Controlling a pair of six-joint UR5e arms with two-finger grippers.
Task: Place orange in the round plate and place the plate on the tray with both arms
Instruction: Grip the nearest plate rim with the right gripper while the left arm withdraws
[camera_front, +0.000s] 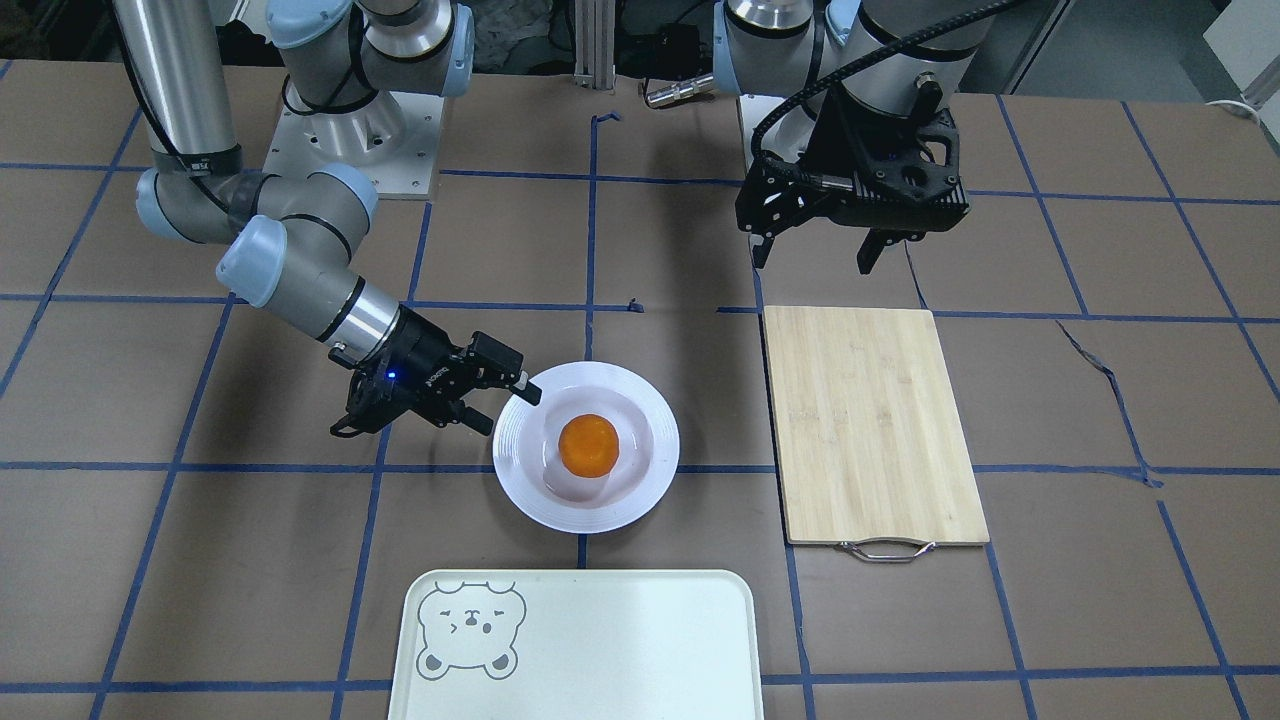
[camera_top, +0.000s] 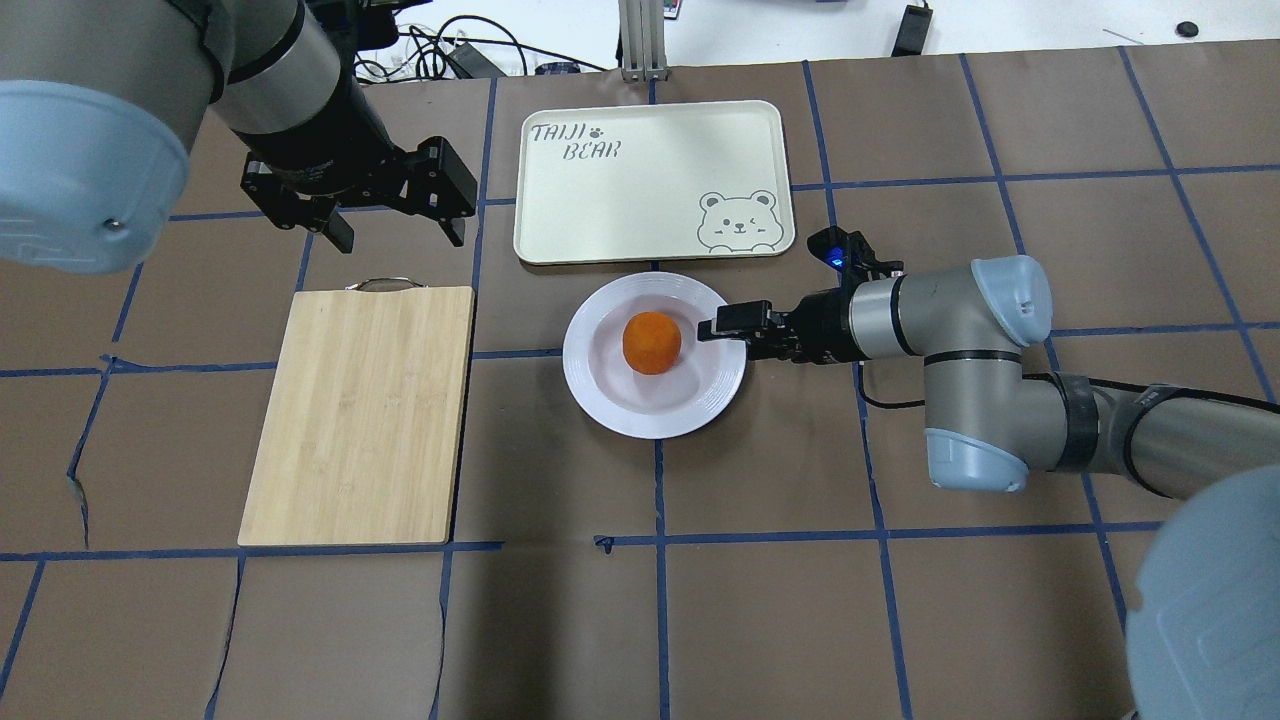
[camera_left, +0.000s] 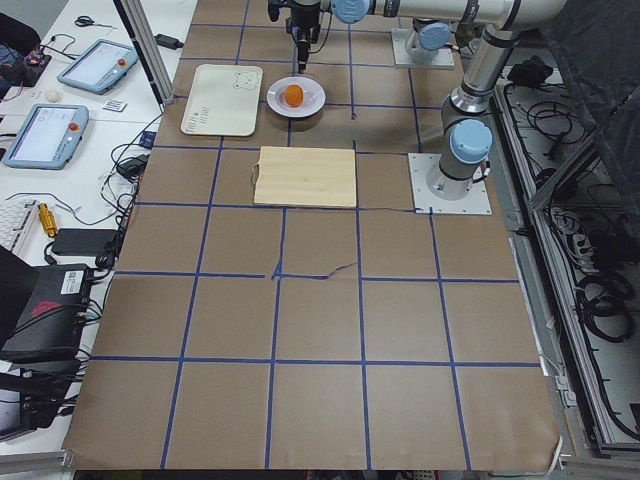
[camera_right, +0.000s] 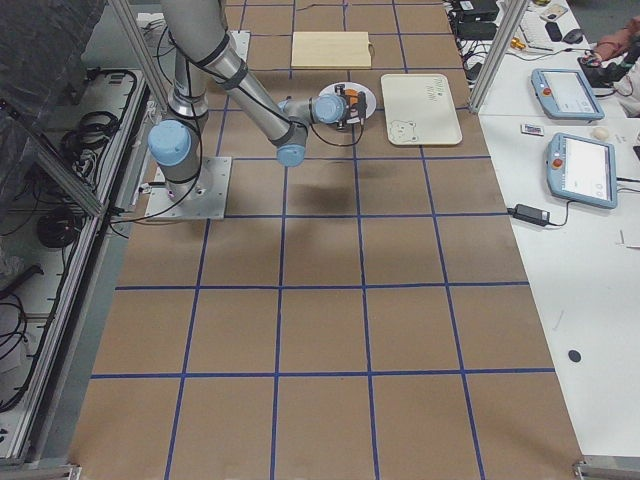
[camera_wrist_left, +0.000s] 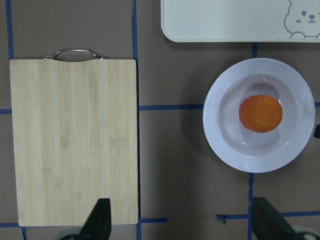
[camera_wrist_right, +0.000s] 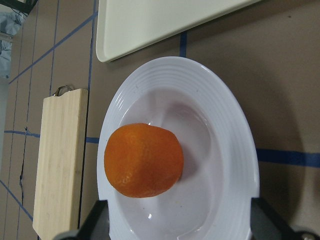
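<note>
1. The orange (camera_top: 652, 343) rests in the round plate (camera_top: 600, 392), beside the tray (camera_top: 650, 190) at the bench's operators' edge.
2. The right gripper (camera_front: 512, 412), fingers spread, is at the plate's rim. The left gripper (camera_top: 398, 238), also spread, hovers well apart.
3. Next, seemingly, the right must close on the near rim.

I see the orange (camera_top: 652, 343) sitting in the white round plate (camera_top: 600, 400) (right in its dip). The cream bear tray (camera_top: 650, 180) lies flat just beside it.
</note>
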